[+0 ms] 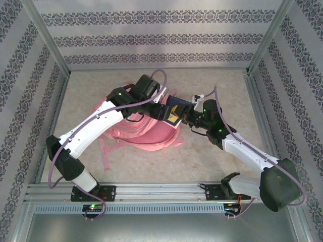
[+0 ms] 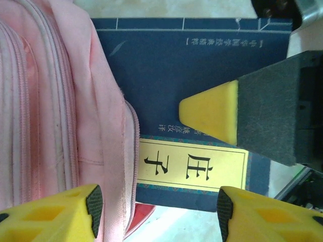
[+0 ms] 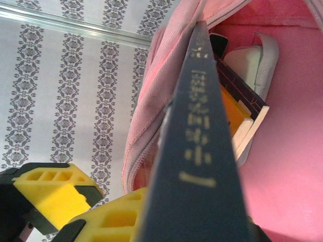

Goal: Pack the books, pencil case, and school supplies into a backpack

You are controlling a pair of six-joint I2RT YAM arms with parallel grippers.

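Note:
The pink backpack [image 1: 146, 135] lies on the table with its opening toward the right. My right gripper [image 1: 187, 117] is shut on a navy book with a yellow label [image 2: 192, 75], holding it edge-first at the opening [image 3: 202, 151]. One yellow fingertip [image 2: 212, 113] of the right gripper presses on the cover. My left gripper [image 2: 159, 204] is open, its pads straddling the backpack's zip edge [image 2: 126, 151] and the book's lower end. Inside the backpack sit an orange book [image 3: 229, 113], a dark book [image 3: 242, 93] and the pale mint pencil case [image 3: 245, 60]. The school supplies are in view.
Patterned walls [image 1: 161, 38] and a metal frame enclose the table [image 1: 222, 80] on three sides. Pink straps [image 1: 104, 154] trail from the backpack toward the near edge. Both arms crowd together over the backpack's right end.

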